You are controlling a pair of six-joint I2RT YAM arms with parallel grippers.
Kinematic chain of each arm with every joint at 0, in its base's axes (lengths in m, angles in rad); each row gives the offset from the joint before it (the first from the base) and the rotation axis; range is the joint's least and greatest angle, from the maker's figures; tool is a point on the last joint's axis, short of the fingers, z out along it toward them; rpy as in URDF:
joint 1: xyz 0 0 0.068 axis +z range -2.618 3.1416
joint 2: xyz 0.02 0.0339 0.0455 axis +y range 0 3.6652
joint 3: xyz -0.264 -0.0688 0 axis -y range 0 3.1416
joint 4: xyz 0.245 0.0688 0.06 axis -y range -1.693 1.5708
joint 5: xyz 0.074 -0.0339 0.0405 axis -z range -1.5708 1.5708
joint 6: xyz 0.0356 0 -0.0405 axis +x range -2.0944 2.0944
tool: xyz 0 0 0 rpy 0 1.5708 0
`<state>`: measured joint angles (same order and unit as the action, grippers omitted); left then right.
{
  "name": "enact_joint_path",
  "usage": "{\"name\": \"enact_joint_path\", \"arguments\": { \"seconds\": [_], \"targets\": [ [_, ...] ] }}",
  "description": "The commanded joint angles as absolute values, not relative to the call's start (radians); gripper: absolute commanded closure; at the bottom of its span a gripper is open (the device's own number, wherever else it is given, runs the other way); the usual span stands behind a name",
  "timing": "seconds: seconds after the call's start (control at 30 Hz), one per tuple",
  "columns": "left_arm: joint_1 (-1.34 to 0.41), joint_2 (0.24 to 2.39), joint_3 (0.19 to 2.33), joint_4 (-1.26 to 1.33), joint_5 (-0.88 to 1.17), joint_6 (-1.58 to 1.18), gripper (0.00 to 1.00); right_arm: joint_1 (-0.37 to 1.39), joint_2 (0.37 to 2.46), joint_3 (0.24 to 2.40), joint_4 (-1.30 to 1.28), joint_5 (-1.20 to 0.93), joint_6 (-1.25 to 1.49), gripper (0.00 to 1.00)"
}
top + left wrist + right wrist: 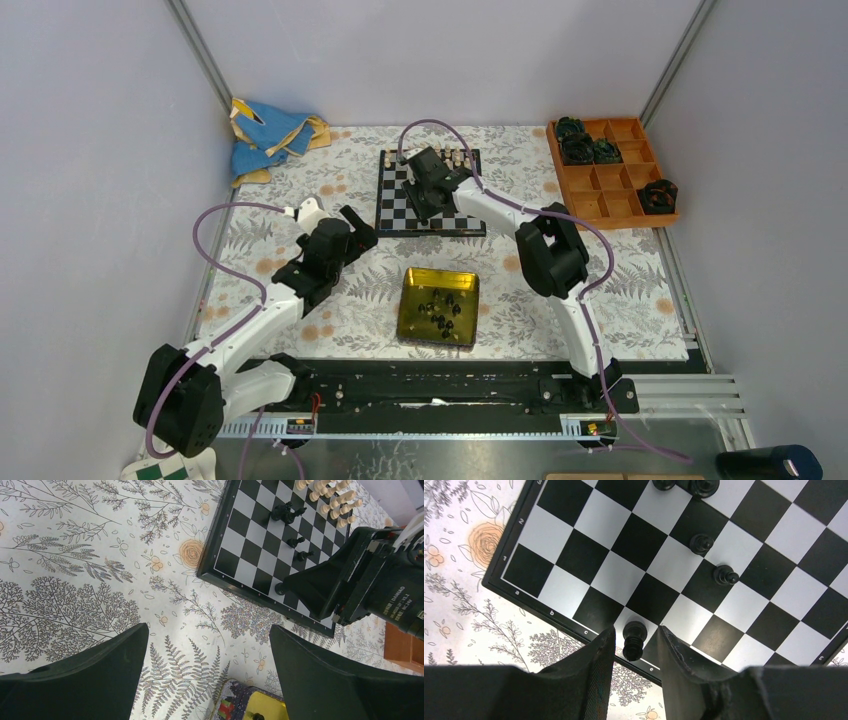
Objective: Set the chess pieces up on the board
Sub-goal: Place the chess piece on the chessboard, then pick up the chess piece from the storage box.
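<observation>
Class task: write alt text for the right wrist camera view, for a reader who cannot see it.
A black chess piece stands on an edge square of the board, between the open fingers of the right gripper, which do not seem to press it. Two smaller black pieces stand further in; the board lies on a floral cloth.

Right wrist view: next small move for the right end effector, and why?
Probably lift straight up: the small black chess piece stands on the black-and-white chessboard's edge row, and the right end effector is open on either side, apparently clear of it.
</observation>
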<state>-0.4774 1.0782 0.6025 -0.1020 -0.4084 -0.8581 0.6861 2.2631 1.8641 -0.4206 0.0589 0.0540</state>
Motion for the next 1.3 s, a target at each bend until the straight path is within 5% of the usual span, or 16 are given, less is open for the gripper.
{"name": "enact_joint_path", "arguments": {
  "seconds": [0.0,0.8,1.0,1.27],
  "targets": [
    [-0.482,1.075,0.594,-0.073,-0.427,-0.858,0.01,0.68,2.234,1.929,-0.427,0.046,0.042,0.57],
    [-0.483,1.059,0.589,-0.101,-0.476,-0.853,0.01,0.68,1.871,1.499,-0.187,0.123,0.067,0.51],
    [-0.483,1.071,0.59,-0.09,-0.482,-0.853,0.01,0.68,1.658,1.218,0.036,0.239,0.106,0.2],
    [-0.483,1.098,0.599,-0.059,-0.468,-0.856,0.01,0.68,1.523,1.027,0.195,0.436,0.161,0.02]
  ]
}}
